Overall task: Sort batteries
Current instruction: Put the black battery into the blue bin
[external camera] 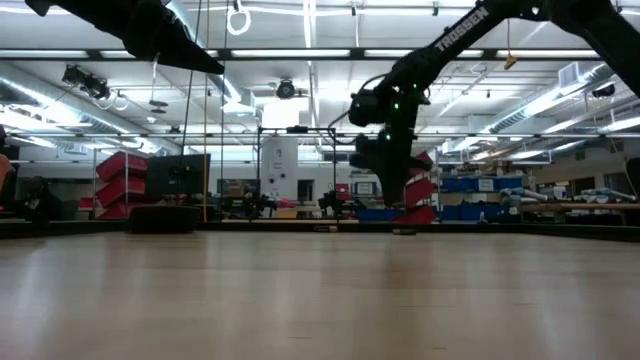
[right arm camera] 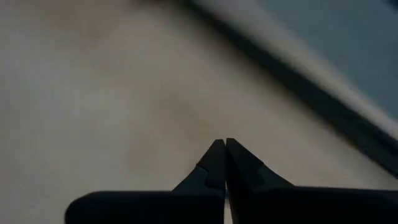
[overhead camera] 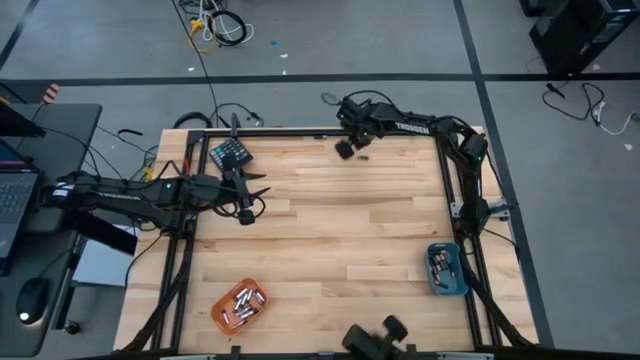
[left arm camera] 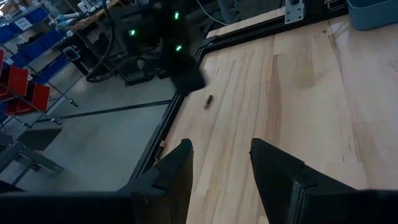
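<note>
Your clenched, empty right gripper (right arm camera: pixel 224 144) hovers at twelve o'clock beside a stray battery (overhead camera: pixel 363 155); left gripper (left arm camera: pixel 221 155) waits released.

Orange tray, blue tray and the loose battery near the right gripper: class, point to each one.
Orange tray (overhead camera: pixel 222 315): high view, on its rim at the left edge.
Blue tray (overhead camera: pixel 446 288): high view, on its bottom rim.
Loose battery (left arm camera: pixel 209 101): left wrist view, on its middle.
</note>
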`<state>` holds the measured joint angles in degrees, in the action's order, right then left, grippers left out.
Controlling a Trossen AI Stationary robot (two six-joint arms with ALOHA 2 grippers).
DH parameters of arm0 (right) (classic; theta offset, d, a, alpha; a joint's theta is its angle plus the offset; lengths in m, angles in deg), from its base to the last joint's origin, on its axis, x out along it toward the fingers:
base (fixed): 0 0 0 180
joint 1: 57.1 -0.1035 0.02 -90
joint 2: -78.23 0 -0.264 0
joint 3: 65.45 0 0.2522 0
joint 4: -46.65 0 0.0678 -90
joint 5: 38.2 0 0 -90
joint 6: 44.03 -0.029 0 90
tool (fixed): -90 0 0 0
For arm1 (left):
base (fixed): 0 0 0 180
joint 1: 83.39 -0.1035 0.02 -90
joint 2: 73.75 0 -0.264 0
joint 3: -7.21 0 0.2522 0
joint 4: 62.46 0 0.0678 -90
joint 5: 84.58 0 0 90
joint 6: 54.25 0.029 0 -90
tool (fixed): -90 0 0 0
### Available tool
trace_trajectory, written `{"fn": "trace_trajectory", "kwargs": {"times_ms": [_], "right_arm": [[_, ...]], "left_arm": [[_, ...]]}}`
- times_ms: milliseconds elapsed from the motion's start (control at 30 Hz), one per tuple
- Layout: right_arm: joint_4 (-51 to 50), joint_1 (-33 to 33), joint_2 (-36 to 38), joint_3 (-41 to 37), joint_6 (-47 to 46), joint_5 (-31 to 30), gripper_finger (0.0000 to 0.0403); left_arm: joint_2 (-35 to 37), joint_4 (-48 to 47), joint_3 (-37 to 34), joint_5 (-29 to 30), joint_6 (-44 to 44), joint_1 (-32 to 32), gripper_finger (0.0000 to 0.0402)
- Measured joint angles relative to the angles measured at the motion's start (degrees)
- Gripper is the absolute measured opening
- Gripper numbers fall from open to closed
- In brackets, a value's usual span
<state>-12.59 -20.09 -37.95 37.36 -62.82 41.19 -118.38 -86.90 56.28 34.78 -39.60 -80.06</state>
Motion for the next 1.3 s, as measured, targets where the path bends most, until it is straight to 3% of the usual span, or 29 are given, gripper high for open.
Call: {"fn": "trace_trajectory", "kwargs": {"times_ms": [100,300,433,533,667,933,1100,1300], "right_arm": [[-4.6,-2.6,1.4,0.0,10.7,7.7,0.0],[-18.5,-12.9,10.0,-0.5,26.6,9.9,0.0],[-15.4,-21.0,14.2,-6.6,32.1,5.7,0.0008],[-8.1,-24.9,16.0,-12.1,29.4,1.4,0.0032],[-2.4,-27.6,16.0,-19.1,22.8,1.3,0.0083],[11.1,-28.7,16.0,-29.9,19.0,1.0,0.0168],[18.3,-28.6,16.0,-34.0,18.0,4.5,0.0181],[23.5,-29.5,16.4,-37.9,14.9,6.5,0.0163]], "left_arm": [[0.0,-0.2,0.0,0.0,0.0,0.0,0.0158],[0.0,-1.1,0.0,0.0,-0.2,0.0,0.0158],[0.0,-1.1,0.0,0.0,-0.3,0.0,0.0158],[0.0,-1.1,0.0,0.0,-0.3,0.0,0.0158],[0.0,-1.2,0.0,0.0,-0.3,0.0,0.0158],[0.0,-1.2,0.0,0.0,-2.0,0.0,0.0158],[0.0,-1.2,0.0,0.0,-3.4,0.0,0.0158],[0.0,-0.9,0.0,0.0,-3.9,0.0,0.0158]]}}
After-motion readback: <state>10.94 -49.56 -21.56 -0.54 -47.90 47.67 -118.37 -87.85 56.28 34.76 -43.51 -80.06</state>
